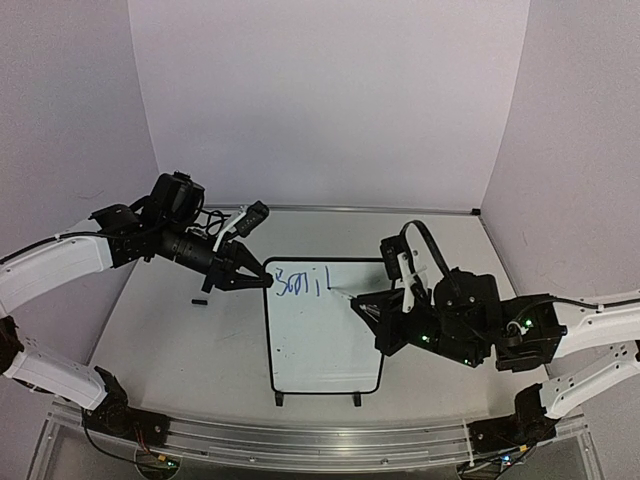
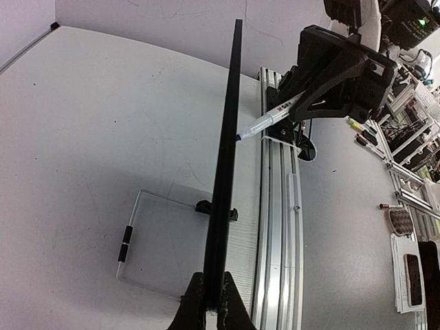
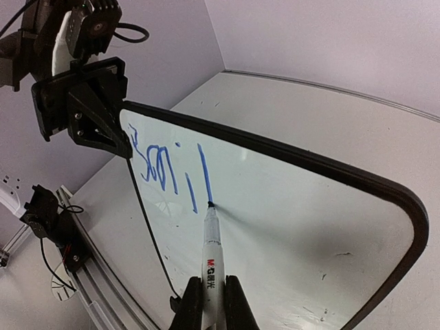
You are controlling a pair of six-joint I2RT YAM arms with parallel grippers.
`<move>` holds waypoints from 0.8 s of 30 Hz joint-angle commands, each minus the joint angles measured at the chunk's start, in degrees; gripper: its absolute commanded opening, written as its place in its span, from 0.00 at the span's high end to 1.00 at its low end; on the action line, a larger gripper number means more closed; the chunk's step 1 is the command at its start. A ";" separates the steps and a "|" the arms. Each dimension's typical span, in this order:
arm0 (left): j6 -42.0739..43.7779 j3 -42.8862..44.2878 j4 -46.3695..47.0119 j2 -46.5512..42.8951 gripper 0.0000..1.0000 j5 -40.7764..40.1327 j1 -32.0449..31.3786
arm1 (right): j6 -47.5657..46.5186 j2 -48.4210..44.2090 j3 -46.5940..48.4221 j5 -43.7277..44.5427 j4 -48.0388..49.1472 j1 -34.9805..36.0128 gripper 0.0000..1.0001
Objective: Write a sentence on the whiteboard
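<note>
Whiteboard (image 1: 325, 345) sits mid-worktop (image 1: 180, 340), its two feet at the 6 o'clock edge. The L wrist view shows it edge-on as a thin black line rising off the surface, so it looks propped at an angle, not lying flat.

L tool (image 1: 262, 280) comes in from approx. 9 o'clock and is clenched on the board's frame at the 11 o'clock corner. Likely reason: the board is light & stands on small feet only, so pen pressure would push or tip it w/o a clamp. The grip sits on the frame just beside the first letter w/o covering it.

R tool (image 1: 365, 308) reaches in from 3–4 o'clock and is clenched on the marker (image 3: 212, 254), cap off, tip fwd. The tip touches the board at the foot of the last stroke. The barrel lies at a steep angle to the surface, which prob. lets the R wrist cam see both tip & letters.

Sentence (image 3: 172, 168) is blue & reads approx. "Smil" so far. It starts at the clamped corner and runs along the 12 o'clock edge toward 3 o'clock. Most of the board is blank, so I judge the task early, w/ the first word not finished.

Next move prob. needs the tip lifted clear, then shifted toward 3 o'clock for the next letter. Risks:
- The board could pivot about the single clamped corner under a hard stroke.
- The line could drift or run short of width.

A small black piece (image 1: 199, 300) lies on the worktop at the board's 9 o'clock, apart from it. Maybe the cap, can't tell.
</note>
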 commanded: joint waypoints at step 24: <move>1.68 0.21 -3.47 1.10 1.00 -2.91 -0.72 | 0.06 -2.04 1.79 1.41 -2.03 -0.32 1.00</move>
